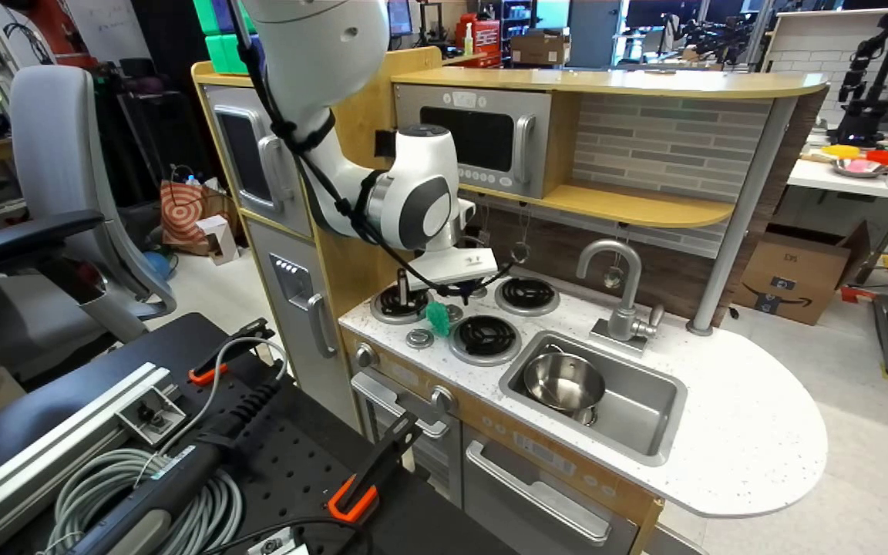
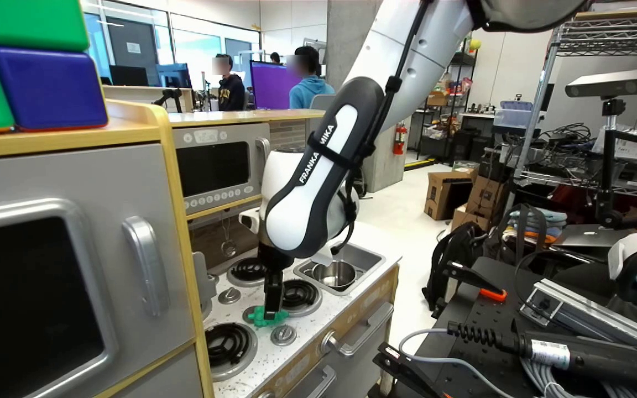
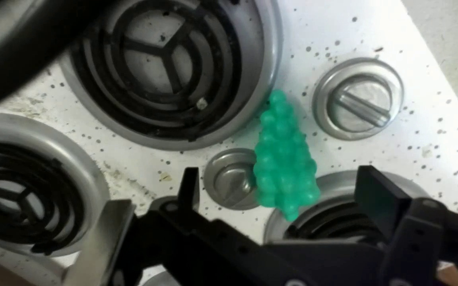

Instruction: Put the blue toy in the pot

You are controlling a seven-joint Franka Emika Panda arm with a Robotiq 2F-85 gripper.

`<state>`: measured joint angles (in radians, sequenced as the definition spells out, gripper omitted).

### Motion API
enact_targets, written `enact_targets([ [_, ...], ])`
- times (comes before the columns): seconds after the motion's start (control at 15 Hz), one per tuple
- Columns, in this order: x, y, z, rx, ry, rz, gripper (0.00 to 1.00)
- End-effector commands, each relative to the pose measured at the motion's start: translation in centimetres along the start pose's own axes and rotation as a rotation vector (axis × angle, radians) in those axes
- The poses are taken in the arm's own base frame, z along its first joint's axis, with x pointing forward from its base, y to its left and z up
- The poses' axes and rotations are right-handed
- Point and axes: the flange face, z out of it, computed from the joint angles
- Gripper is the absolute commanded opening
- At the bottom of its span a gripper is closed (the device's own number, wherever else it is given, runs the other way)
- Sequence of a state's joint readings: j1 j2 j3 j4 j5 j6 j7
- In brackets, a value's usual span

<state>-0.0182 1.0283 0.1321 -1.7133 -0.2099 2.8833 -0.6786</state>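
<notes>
Grey cable coil (image 1: 93, 482) sits nearest the camera, near left on the black bench (image 1: 282, 486). Beyond it, arm (image 2: 324, 171) reaches over the white countertop (image 1: 745, 416); in an exterior view it slants down from right to left, black cable (image 2: 393, 84) strapped along it. Wrist (image 1: 417, 212) is bent so the gripper (image 3: 280, 178) points down over the burners (image 1: 527, 295), left of the sink (image 1: 644, 428). Fingers (image 3: 376, 202) are spread wide, one left and one right in the wrist view, gripping nothing.

Teal-green toy (image 3: 284, 159), bumpy and tapered, lies between the left burner (image 1: 390, 308) and the near burner (image 1: 485, 336), overlapping a small knob (image 3: 231, 178); in the wrist view it shows in the gap between the fingers. Second knob (image 1: 419, 338) is just beside it, near left. Can't tell whether a fingertip touches the toy: in an exterior view a black finger (image 2: 273, 296) covers part of it and depth reads poorly.

Steel pot (image 1: 565, 381) is in the sink, at its left end, right of the burners and well apart from toy and gripper. Faucet (image 1: 625, 301) stands on the far side of the sink.
</notes>
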Motion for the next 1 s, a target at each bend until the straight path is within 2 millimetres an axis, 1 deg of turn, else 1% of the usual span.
enact_targets([
  [0.0, 1.1, -0.8, 2.1, 0.015, -0.075, -0.114, 1.0],
  [0.07, 1.3, -0.9, 2.3, 0.008, -0.07, -0.134, 1.0],
  [0.13, 0.6, -1.2, 1.7, 0.024, -0.049, -0.076, 1.0],
  [0.27, 1.0, -1.5, 2.0, 0.022, -0.051, -0.099, 1.0],
  [0.67, 1.2, -1.3, 2.8, 0.023, -0.057, -0.096, 1.0],
  [0.73, 1.2, -1.2, 2.9, 0.025, -0.054, -0.094, 0.83],
  [0.8, 1.2, -1.1, 3.0, 0.027, -0.055, -0.089, 0.72],
  [0.87, 1.2, -1.0, 3.0, 0.028, -0.06, -0.085, 0.66],
  [0.93, 1.2, -0.9, 3.2, 0.031, -0.061, -0.078, 0.56],
])
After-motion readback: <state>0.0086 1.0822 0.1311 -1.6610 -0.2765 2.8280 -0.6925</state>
